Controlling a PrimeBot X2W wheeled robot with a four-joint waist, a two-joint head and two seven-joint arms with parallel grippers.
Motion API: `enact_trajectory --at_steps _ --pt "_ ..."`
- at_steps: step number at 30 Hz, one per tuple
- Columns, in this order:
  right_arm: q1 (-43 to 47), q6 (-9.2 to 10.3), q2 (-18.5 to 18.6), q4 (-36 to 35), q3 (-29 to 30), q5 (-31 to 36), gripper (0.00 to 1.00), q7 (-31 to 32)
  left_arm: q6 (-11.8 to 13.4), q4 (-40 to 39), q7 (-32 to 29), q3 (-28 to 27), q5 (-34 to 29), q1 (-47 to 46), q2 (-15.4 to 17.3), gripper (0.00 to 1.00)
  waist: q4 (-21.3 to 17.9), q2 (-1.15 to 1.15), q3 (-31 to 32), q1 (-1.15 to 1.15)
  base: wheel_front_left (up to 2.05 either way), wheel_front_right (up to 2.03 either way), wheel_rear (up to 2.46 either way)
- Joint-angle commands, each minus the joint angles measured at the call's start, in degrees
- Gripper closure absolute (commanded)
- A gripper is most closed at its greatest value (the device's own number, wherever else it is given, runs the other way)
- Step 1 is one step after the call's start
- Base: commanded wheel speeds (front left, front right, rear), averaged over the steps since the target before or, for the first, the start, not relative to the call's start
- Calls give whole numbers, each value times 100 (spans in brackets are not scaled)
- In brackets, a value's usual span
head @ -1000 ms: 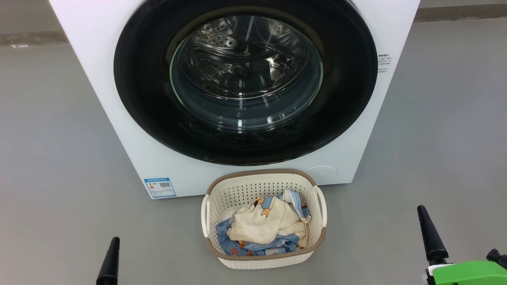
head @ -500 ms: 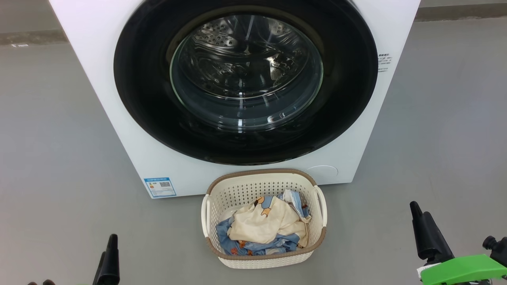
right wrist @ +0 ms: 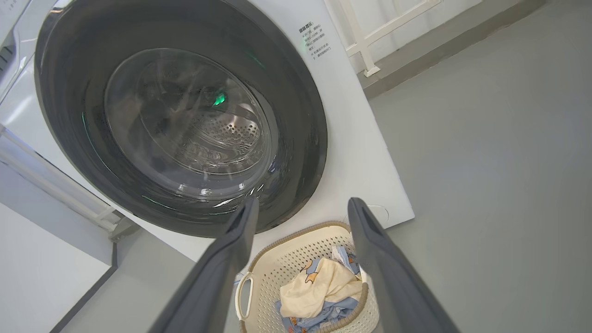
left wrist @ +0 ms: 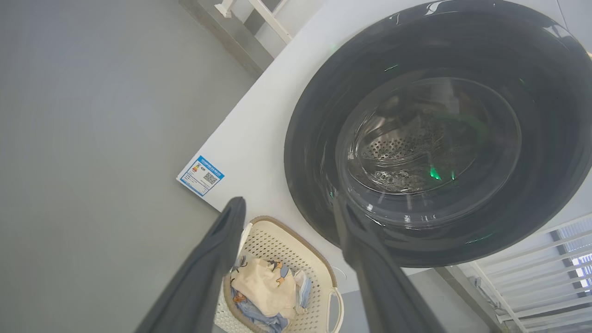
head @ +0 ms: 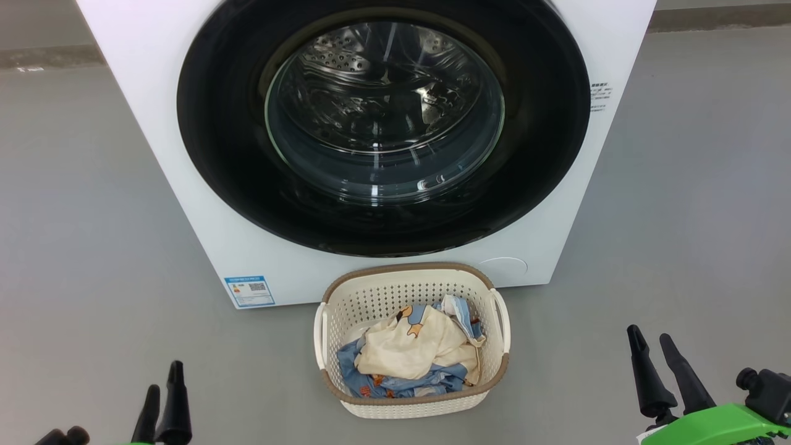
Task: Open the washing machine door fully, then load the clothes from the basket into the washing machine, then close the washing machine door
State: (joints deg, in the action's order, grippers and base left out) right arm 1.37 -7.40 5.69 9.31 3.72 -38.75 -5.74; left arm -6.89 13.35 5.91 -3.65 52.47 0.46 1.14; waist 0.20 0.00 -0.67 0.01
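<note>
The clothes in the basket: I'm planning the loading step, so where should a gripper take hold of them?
Probably pinch the raised cream-yellow fold on top of the clothes, coming straight down from above. The walls of the basket ring the pile and block any sideways approach.

Closed washing machine door (head: 383, 123); clothes (head: 408, 352) in basket (head: 395, 295) just before it.

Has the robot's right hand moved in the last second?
Yes. The right hand has edged left, toward the basket, and turned so both its fingers show; the basket itself stayed put.
</note>
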Motion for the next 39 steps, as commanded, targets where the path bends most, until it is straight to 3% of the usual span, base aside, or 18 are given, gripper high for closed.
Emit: enact_trajectory --at_steps 1,39 --pt "-90 -5 92 -175 -97 289 0 -102 -39 -182 80 -68 -304 -28 120 0 -3 0 -4 0 0 0 0" --pt "60 -8 237 -325 -122 3097 0 -722 -54 -523 705 -1 -3285 163 200 0 24 0 -38 0 0 0 0"
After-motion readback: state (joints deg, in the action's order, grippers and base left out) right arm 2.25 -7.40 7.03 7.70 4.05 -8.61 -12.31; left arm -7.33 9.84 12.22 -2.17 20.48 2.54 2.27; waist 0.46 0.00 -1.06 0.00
